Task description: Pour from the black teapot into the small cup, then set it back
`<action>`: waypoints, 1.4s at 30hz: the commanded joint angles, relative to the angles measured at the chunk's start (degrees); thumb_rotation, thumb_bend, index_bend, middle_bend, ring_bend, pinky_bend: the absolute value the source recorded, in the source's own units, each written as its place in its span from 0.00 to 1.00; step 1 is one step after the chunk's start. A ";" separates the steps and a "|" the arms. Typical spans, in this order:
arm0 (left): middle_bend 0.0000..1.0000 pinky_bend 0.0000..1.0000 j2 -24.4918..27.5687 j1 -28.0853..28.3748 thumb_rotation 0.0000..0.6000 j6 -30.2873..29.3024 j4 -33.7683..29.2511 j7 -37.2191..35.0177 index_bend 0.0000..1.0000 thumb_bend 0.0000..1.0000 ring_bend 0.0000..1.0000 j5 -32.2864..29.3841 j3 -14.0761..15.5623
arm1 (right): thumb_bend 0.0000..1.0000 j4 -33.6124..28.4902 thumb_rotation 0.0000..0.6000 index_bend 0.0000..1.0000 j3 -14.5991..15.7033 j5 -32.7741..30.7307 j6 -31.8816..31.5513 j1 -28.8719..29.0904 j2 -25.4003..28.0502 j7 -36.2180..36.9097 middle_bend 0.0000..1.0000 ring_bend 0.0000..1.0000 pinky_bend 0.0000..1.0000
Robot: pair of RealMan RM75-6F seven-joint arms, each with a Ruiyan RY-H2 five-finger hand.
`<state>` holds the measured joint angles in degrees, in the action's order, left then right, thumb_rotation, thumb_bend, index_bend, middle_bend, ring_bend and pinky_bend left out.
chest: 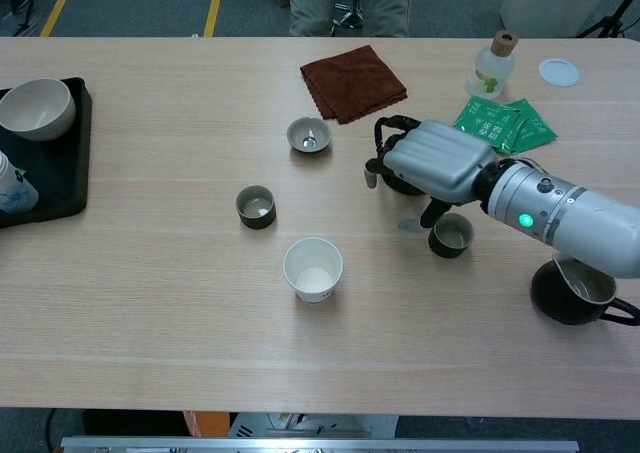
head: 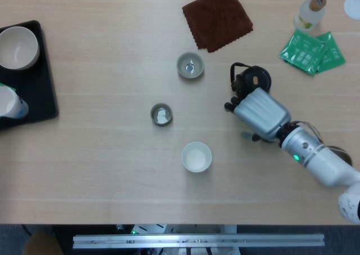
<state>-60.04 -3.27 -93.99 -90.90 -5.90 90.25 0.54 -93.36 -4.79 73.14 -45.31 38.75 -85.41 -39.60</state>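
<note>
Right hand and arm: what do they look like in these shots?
The right hand has a silver-grey back ribbed with lengthwise ridges, and black fingers. Behind it sits a black wrist collar, then a glossy white cylindrical forearm carrying a lit green indicator light. A thin cable loops near the wrist in the head view. The left hand is out of view.

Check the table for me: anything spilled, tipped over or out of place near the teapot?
Nothing stands out. The black teapot stands upright with the right hand over it, the small cup beside it is upright, and no liquid shows on the table. The brown cloth lies flat.
</note>
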 commanded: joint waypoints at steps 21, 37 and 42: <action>0.24 0.10 -0.14 -0.23 1.00 0.31 1.46 -1.52 0.23 0.29 0.18 -0.69 -0.32 | 0.18 7.57 0.82 0.32 0.20 -5.82 -2.28 4.00 -5.19 -1.75 0.41 0.24 0.00; 0.24 0.10 -0.41 0.03 1.00 1.05 2.72 -2.66 0.23 0.29 0.18 -1.07 -0.52 | 0.18 11.36 0.82 0.32 -2.03 -13.77 -4.43 6.03 -5.65 -2.95 0.41 0.24 0.00; 0.24 0.10 -0.54 0.20 1.00 1.38 3.05 -2.92 0.23 0.29 0.18 -1.05 -0.50 | 0.18 10.58 0.82 0.32 -1.78 -15.19 -5.25 6.11 -5.16 -3.05 0.41 0.24 0.00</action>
<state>-60.57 -3.08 -92.61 -87.86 -8.81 89.20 0.03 -82.67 -6.61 58.07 -50.50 44.83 -90.64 -42.70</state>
